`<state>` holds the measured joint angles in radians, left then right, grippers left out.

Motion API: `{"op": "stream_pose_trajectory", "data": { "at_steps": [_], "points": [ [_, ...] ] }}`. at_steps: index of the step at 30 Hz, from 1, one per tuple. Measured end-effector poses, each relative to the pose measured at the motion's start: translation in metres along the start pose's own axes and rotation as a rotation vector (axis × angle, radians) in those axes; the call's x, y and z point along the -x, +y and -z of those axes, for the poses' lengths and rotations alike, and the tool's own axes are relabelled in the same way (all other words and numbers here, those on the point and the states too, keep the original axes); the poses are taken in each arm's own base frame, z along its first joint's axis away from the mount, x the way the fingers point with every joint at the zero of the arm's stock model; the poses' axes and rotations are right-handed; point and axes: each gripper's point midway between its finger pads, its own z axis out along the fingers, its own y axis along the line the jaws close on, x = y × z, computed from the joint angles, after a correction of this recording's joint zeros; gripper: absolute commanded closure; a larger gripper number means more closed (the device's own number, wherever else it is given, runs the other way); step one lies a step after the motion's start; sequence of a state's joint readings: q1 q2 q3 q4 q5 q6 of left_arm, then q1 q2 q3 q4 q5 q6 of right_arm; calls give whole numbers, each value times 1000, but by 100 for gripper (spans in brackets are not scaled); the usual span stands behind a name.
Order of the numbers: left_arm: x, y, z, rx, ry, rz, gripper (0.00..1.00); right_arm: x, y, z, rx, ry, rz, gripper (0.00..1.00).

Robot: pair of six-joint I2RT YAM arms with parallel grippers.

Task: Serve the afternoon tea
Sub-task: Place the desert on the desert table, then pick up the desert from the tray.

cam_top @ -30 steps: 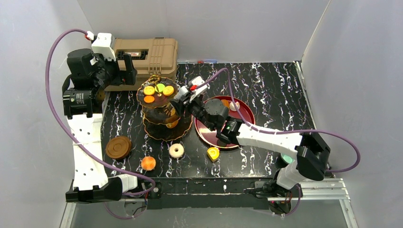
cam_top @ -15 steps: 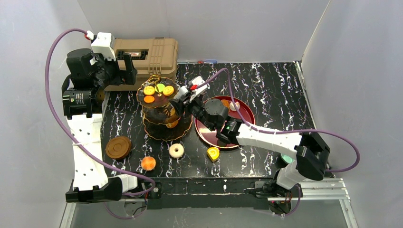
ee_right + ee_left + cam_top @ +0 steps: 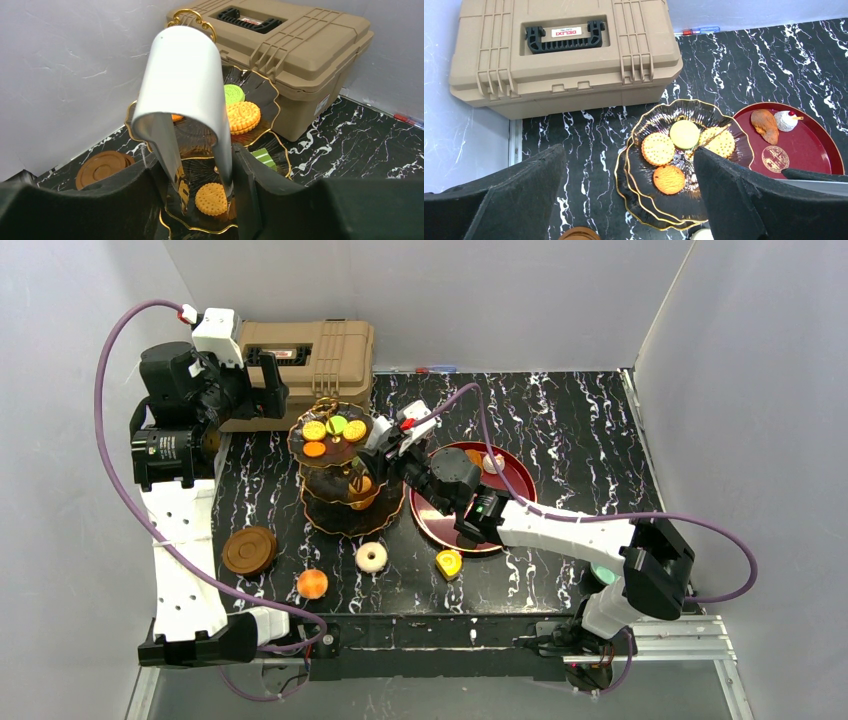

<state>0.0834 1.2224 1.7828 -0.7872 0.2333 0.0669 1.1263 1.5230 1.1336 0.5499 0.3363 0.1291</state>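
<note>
Right gripper (image 3: 195,170) is clamped on the silver tongs (image 3: 182,85), tips down at a biscuit (image 3: 211,198) on the middle tier of the stand (image 3: 330,523). Whether the tips pinch it, I can't tell. More biscuits sit on the top tier. Just right of the stand is the red tray (image 3: 515,485), with two sweets at its far side. In front, on the black marbled surface (image 3: 570,420): saucers (image 3: 249,550), an orange sweet (image 3: 312,584), a donut (image 3: 372,557) and a yellow cake (image 3: 449,563). Left gripper (image 3: 628,150) hangs high at the back left, jaws wide apart, near the tan case (image 3: 310,355). Plain grey walls (image 3: 430,290) box in three sides.
</note>
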Motion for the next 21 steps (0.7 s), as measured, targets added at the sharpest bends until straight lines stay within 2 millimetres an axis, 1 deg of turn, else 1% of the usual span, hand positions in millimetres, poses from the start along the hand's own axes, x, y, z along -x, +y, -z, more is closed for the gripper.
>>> {"op": "stream_pose_trajectory", "data": {
  "at_steps": [3, 8, 11, 13, 16, 18, 20, 21],
  "points": [
    [0, 0, 0, 0, -1, 0, 2, 0, 0, 0, -1, 0, 1, 54],
    [0, 0, 0, 0, -1, -1, 2, 4, -3, 3, -12, 1, 21, 57],
    [0, 0, 0, 0, -1, -3, 2, 17, -9, 13, -30, -13, 39, 60],
    [0, 0, 0, 0, -1, -3, 2, 32, -15, 24, -43, -36, 47, 62],
    [0, 0, 0, -1, -2, -4, 2, 51, -31, 42, -80, -72, 47, 64],
    [0, 0, 0, -3, -2, -3, 2, 60, -50, 55, -128, -89, 49, 64],
    [0, -1, 0, -6, -2, -3, 2, 61, -71, 65, -182, -94, 55, 64],
    [1, -1, 0, -8, -2, -3, 2, 59, -86, 71, -221, -91, 60, 64]
  ]
}}
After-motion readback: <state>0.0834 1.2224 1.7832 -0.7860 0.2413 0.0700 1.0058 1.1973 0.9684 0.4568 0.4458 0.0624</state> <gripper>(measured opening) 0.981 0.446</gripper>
